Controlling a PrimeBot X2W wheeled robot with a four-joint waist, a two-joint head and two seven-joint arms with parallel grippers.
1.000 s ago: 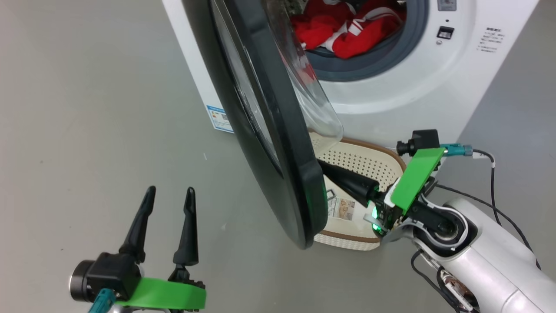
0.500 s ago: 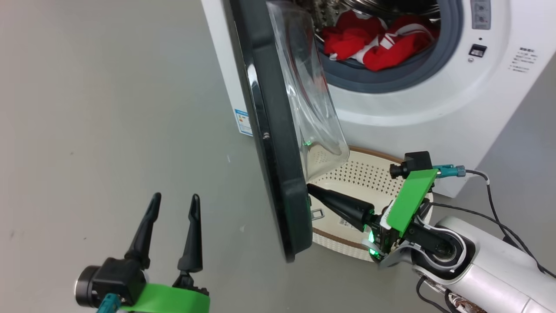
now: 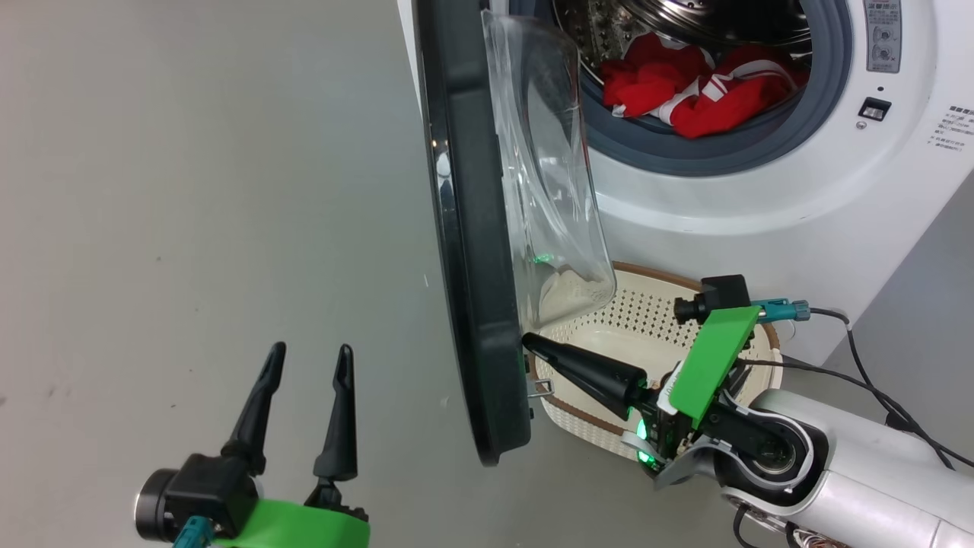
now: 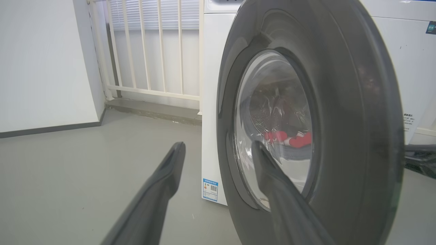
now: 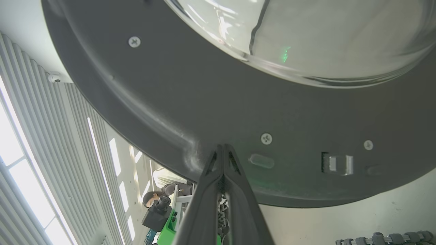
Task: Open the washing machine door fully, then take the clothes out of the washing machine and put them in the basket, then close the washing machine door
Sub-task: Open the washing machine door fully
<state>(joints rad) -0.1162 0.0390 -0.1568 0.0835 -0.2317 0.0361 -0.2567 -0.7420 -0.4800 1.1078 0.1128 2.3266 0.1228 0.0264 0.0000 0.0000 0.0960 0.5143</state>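
Head view: right gripper [image 3: 526, 340], fingers pinched, touches the glossy black washing machine door [image 3: 472, 266]; left gripper [image 3: 311, 348] fingers spread wide.

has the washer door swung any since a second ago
Yes. Against the washing machine, the washing machine door has swung further open, away from its opening, with the shut right claw at its inner rim.

You count one washing machine [image 3: 723, 213], one door [image 3: 464, 228], one basket [image 3: 654, 304] — red clothes [image 3: 700, 95] heaped, number not resolvable.
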